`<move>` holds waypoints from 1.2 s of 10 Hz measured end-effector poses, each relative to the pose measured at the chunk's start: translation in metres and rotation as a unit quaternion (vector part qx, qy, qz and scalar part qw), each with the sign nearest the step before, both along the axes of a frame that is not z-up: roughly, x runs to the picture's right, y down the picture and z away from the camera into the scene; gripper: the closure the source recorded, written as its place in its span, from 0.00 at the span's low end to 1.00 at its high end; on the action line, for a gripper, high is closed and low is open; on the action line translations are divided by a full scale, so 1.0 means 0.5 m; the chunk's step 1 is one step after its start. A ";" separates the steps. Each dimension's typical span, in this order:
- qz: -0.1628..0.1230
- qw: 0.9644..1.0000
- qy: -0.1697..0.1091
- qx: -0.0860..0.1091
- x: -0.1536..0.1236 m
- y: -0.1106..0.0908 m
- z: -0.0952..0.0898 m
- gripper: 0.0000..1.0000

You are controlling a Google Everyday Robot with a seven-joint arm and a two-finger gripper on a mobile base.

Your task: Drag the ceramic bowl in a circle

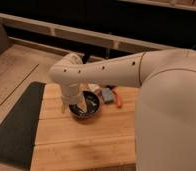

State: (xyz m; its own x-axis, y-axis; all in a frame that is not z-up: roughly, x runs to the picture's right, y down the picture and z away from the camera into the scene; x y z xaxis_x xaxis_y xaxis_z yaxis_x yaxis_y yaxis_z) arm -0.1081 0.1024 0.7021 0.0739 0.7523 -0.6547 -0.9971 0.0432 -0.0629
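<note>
The ceramic bowl (88, 107) is small, round, dark and glossy. It sits on the wooden table top (86, 142), near the middle of the back part. My white arm reaches from the right and bends down over the bowl. My gripper (77, 106) points down at the bowl's left side, with its lower end well above the rim. The wrist hides part of the bowl's left edge.
A small blue-grey object (108, 95) and a thin orange object (118, 100) lie just right of the bowl. A dark mat (16, 125) covers the floor left of the table. A pale rail (66, 32) runs along the dark wall behind.
</note>
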 end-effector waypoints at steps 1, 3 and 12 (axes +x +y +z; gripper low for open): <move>0.000 1.000 0.000 0.000 0.000 0.000 0.000 0.35; 0.000 1.000 0.000 0.000 0.000 0.000 0.000 0.35; -0.011 0.998 -0.011 0.060 0.019 -0.050 0.021 0.35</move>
